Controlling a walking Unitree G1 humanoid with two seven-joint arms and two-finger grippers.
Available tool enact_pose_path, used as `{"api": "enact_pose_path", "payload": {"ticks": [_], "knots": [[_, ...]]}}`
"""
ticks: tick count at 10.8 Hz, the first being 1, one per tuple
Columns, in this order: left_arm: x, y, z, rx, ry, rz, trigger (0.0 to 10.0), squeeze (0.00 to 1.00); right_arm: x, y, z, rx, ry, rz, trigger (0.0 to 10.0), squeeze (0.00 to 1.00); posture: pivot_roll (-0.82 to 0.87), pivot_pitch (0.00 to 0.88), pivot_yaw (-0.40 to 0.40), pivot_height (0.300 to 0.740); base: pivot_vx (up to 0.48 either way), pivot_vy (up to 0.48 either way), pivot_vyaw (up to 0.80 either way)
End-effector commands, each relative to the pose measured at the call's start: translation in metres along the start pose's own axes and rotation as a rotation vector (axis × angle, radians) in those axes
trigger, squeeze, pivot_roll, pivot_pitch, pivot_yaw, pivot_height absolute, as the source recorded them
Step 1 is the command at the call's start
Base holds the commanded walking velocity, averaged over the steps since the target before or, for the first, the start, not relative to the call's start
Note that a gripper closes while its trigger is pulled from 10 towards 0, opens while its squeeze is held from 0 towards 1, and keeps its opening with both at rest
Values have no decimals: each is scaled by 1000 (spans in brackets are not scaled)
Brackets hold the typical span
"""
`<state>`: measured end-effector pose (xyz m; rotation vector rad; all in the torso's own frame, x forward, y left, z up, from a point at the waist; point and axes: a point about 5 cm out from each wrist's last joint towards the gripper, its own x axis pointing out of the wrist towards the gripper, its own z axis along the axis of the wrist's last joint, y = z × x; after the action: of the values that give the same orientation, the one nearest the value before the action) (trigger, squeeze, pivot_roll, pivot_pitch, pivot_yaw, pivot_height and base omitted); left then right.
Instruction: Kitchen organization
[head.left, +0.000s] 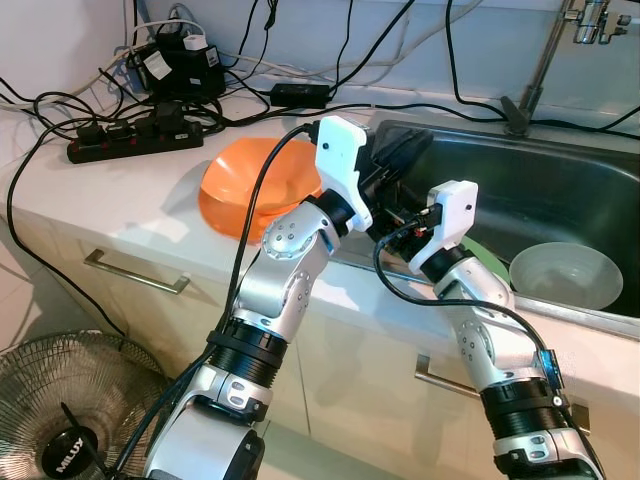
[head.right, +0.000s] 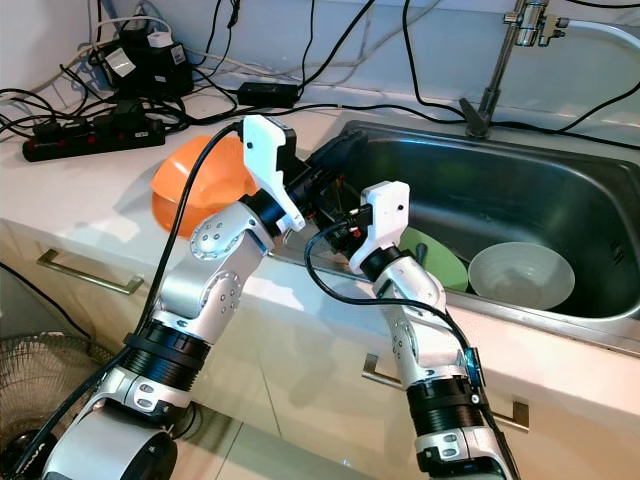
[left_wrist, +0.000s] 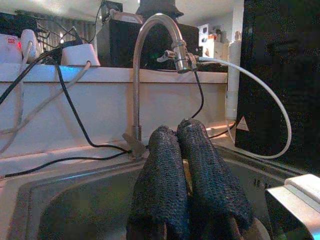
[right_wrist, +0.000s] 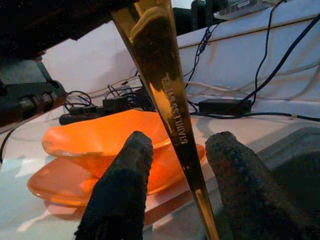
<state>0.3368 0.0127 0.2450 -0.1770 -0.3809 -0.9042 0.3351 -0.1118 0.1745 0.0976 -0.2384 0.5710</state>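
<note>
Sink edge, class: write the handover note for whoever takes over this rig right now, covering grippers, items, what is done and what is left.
Left gripper: fingers shut on a gold stainless-steel utensil handle, over the sink edge.
Right gripper: open, fingers either side of that handle, not yet closed.
Orange bowl sits on an orange plate on the counter beside the sink. White bowl and green dish lie in the sink.
Done: utensil lifted.
Left: likely pass the utensil across, then clear the sink.
</note>
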Motion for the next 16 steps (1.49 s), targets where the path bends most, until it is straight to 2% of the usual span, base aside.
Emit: {"api": "enact_pose_path", "payload": {"ticks": [1,6,14,15,16], "knots": [[5,-11,11,21,-43,-67,10000,0,0,-3,-7,13,43,-34,0,0,145,13,67,740,0,0,0],[3,-9,9,45,-24,-56,10000,0,2,-4,-1,22,1,-33,0,0,144,15,65,740,0,0,0],[3,-5,10,12,-36,-32,10000,0,3,-3,0,37,-16,-32,0,0,147,13,64,740,0,0,0],[3,-2,10,18,-32,-14,10000,1000,3,-3,-1,37,-15,-33,0,0,147,13,65,740,0,0,0],[2,-1,9,19,-29,-6,10000,1000,3,-4,-1,37,-14,-34,0,0,147,13,65,740,0,0,0]]}}
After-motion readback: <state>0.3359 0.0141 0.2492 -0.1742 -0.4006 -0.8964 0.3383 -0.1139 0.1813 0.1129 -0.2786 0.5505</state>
